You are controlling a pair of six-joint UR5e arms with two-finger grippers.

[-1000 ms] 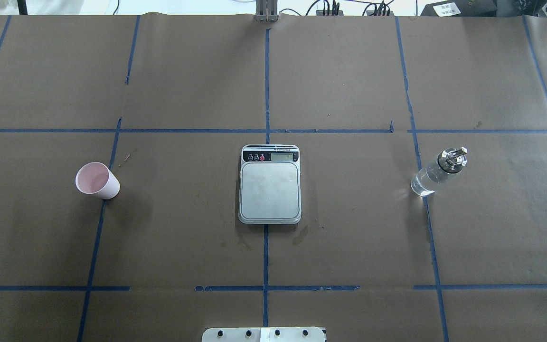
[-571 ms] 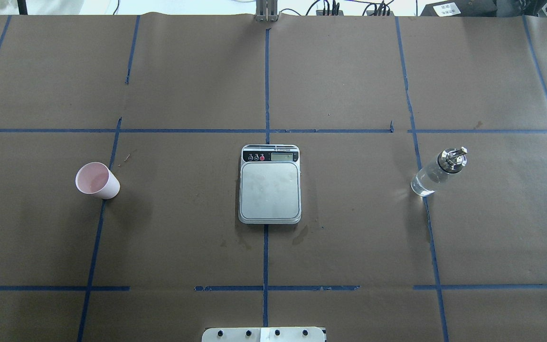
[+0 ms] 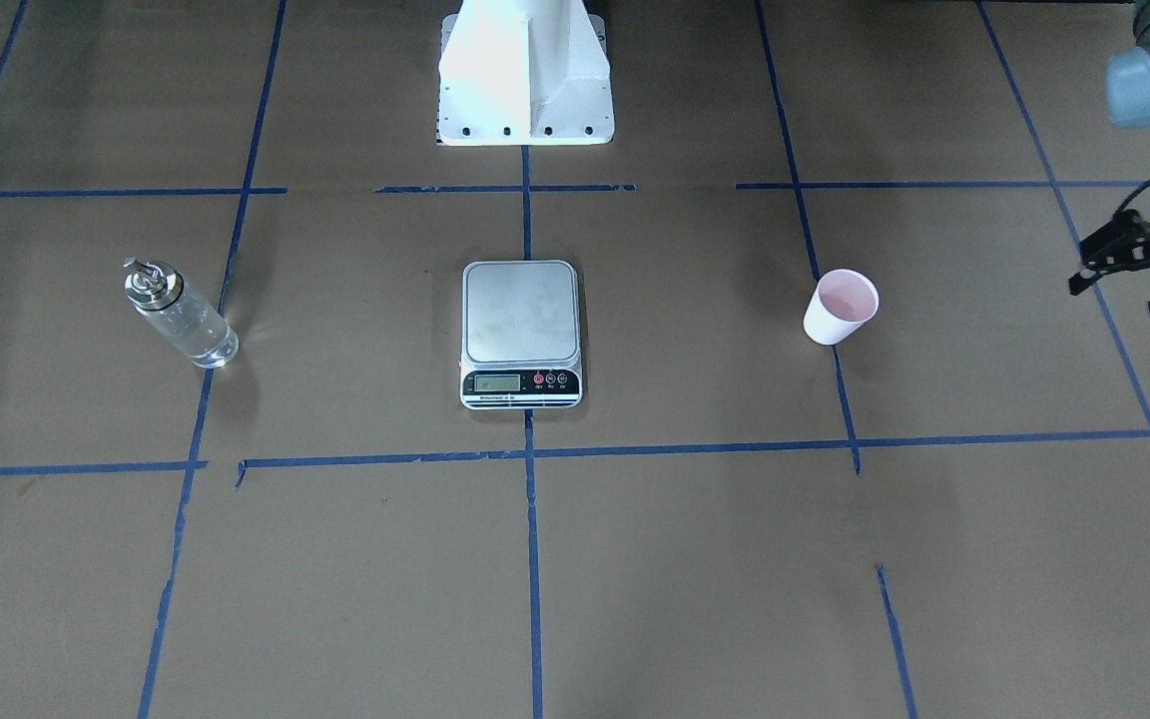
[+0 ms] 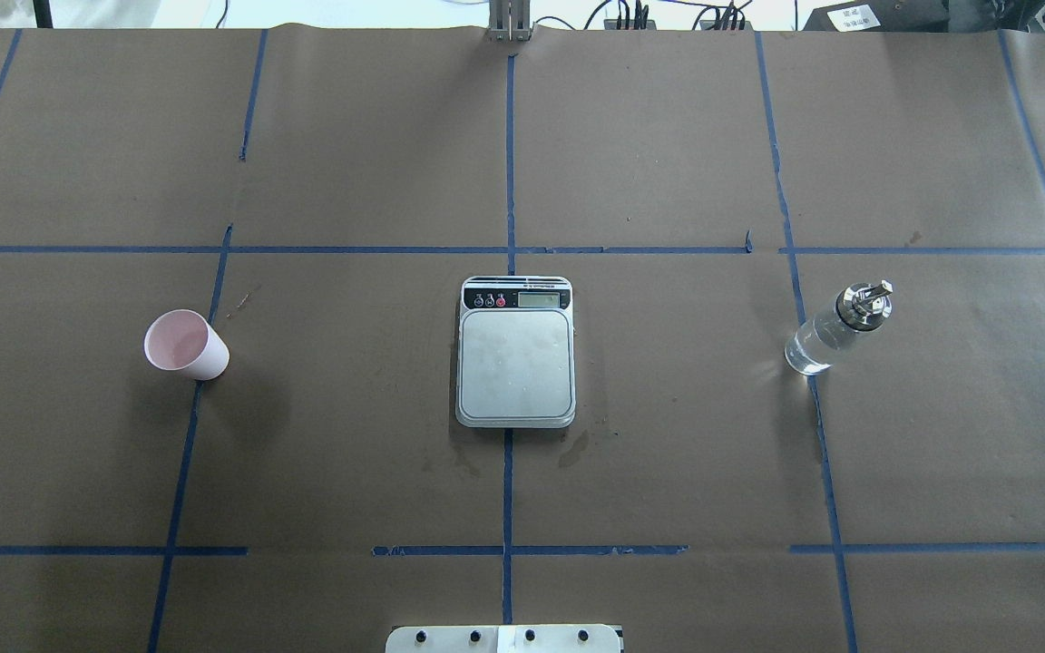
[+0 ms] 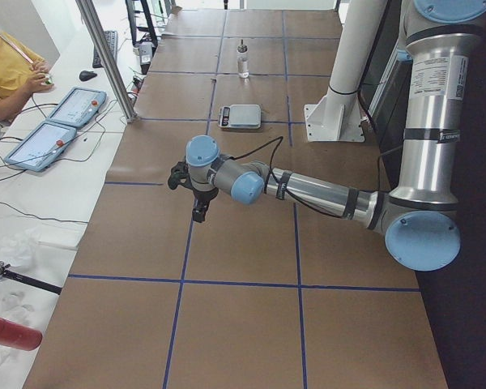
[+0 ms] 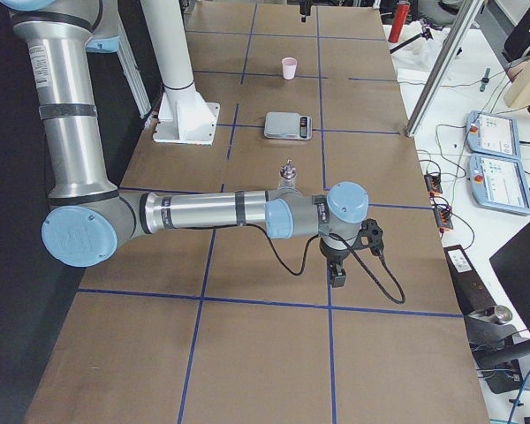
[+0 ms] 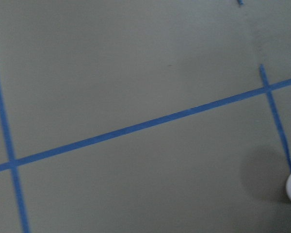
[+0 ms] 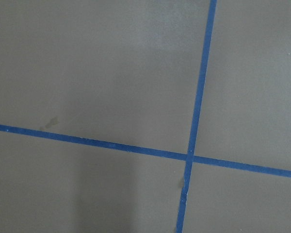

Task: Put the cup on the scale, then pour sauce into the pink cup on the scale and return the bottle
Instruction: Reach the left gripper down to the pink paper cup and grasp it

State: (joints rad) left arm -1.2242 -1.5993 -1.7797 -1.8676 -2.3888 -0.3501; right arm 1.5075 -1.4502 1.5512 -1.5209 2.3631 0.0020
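Taped brown table (image 4: 350,136) | scale (image 4: 515,363) between cup (image 4: 185,345), bottle (image 4: 835,328) | left claw (image 3: 1116,300) apart | right claw (image 6: 355,261): cannot tell

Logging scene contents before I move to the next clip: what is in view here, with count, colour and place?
cup: one, pale pink, upright on the robot's left side of the table, apart from the scale.
scale: one, steel plate and black panel, table centre, plate bare.
bottle: one, clear glass with metal cap, upright on the robot's right side.
sauce: clear, inside the bottle.
table: one, brown paper with blue tape grid.
pedestal: one, white, at the robot's edge.
bench: one, white, beside the table.
tablets: two, blue-edged, on the bench.
person: one, yellow sleeve, at the bench.
left gripper: black, open, beyond the cup.
right gripper: black, over the table's right end; state unclear.
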